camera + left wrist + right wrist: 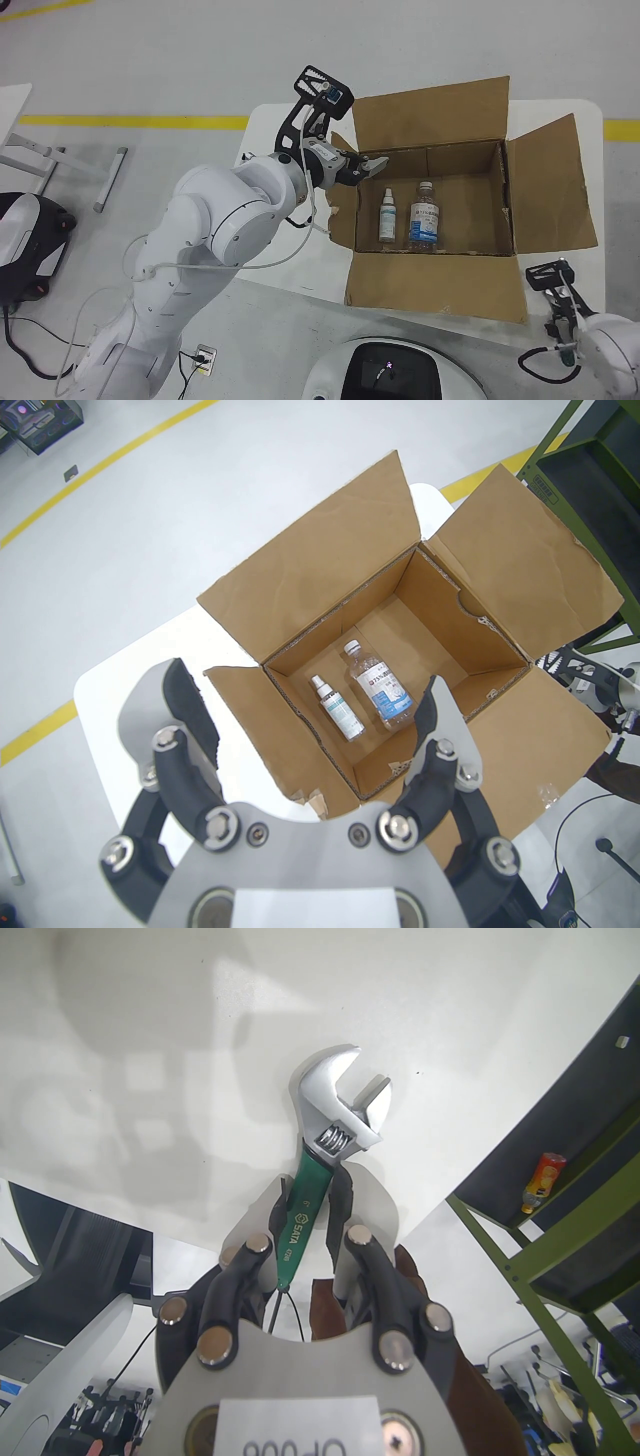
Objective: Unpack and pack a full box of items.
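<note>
Left gripper [307, 680] fingers spread wide; right gripper [311, 1191] fingers clamped on wrench [324, 1095]

— How is the box [435, 285] covered?
— It is looked down on from overhead, and seen nearer, at a slant, from the left wrist.
— The right wrist?
— Aimed elsewhere, close on the wrench [327, 1098].

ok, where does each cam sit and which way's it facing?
Top view: above the arms, looking down at the table; left gripper at the edge of the open box, right gripper off to its other side.
Left wrist view: on the left wrist, looking into the box; own jaws open.
Right wrist view: on the right wrist, facing a pale surface; own jaws shut on a wrench.
Shared: top and left wrist views both show the spray bottle and clear bottle.
</note>
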